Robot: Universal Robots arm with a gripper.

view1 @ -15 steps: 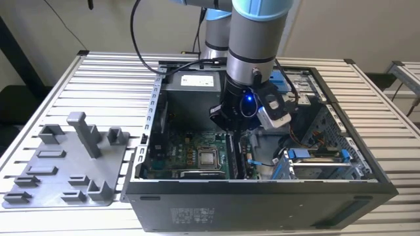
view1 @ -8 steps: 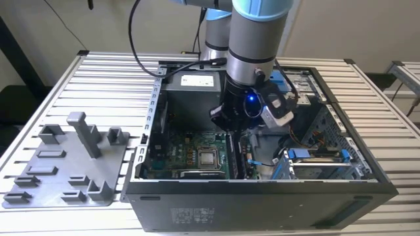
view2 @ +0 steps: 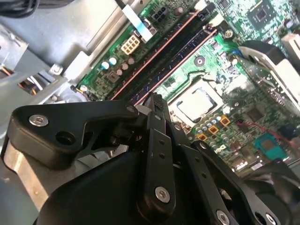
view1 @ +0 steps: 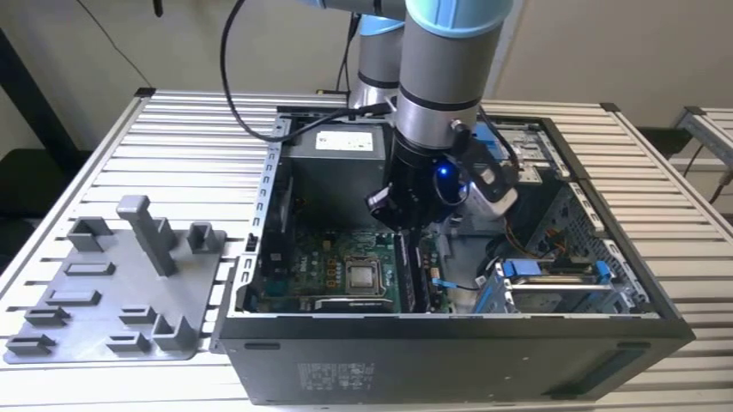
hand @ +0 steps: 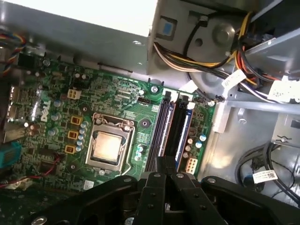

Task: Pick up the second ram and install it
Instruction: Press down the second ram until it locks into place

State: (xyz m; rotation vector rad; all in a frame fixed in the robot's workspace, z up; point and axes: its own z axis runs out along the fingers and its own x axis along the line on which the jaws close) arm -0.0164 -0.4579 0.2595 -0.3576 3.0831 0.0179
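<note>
Gripper (hand: 165, 161) inside open computer case (view1: 641, 300), fingers pressed together with no gap, nothing clamped between them as far as wrist views show. Tips sit directly over RAM sockets (hand: 169, 129) of green motherboard (hand: 117, 91), beside CPU socket (hand: 108, 146) — pose suits pressing down on stick. Second ram (hand: 182, 133) appears seated in socket farther from CPU; judgement only, dark slot hard to read. Grey tray (view1: 109, 283) outside case, on exterior view's left.

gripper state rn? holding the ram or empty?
Gripper: shut, fingers pressed together over the motherboard RAM slots; no ram stick sits between them.
</note>
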